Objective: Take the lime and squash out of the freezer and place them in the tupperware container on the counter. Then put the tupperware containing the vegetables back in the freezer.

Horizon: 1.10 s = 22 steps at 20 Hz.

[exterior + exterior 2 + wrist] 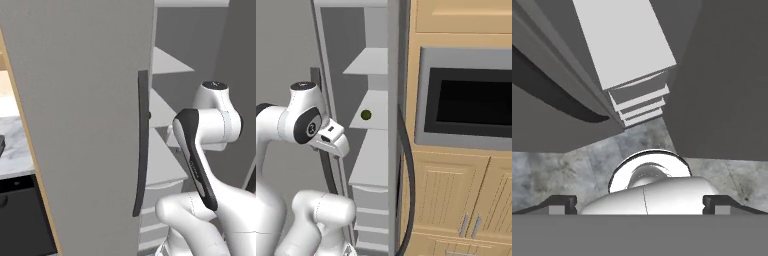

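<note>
- The freezer stands open at centre-left of the right base view, its grey door filling the left base view's left half.
- The lime sits on a middle shelf.
- The gripper is spread wide, holding nothing, at the hand view's bottom.

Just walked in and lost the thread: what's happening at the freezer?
The freezer stands open, its door swung wide. The white arm's hand is open and empty, pointing down toward the floor beside the lower drawers. The lime sits untouched on a middle shelf; the squash has already been taken out.
</note>
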### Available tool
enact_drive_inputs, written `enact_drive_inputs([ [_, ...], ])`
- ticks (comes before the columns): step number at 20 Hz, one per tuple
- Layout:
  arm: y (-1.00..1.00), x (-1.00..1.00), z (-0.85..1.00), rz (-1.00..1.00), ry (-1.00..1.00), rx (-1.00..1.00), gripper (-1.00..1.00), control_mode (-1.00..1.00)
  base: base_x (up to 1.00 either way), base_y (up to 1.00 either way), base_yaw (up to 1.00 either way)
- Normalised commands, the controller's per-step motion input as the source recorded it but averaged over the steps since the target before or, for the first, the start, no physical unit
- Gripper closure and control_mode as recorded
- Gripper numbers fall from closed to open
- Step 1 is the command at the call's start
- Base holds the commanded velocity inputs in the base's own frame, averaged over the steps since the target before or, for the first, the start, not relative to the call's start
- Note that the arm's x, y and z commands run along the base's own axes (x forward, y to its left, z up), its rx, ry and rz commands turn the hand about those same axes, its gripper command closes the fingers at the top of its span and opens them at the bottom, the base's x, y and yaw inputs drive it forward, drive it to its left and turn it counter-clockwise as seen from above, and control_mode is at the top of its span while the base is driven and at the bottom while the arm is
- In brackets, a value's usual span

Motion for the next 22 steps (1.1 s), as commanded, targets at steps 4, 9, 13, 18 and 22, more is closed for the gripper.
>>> enact_drive_inputs([
  [4,0.0,0.0,0.0,0.0,0.0,0.0,-1.0,1.0,0.73,-0.15,0.0],
  [9,0.0,0.0,0.0,0.0,0.0,0.0,-1.0,1.0,0.98,-0.28,0.04],
  [13,0.0,0.0,0.0,0.0,0.0,0.0,-1.0,1.0,0.87,-0.21,0.05],
  [18,-0.28,0.28,0.0,0.04,-0.01,0.02,-1.0,-1.0,0.18,-0.11,0.03],
  [22,-0.48,0.71,0.0,0.03,-0.1,0.02,-1.0,-1.0,0.0,0.0,0.0],
])
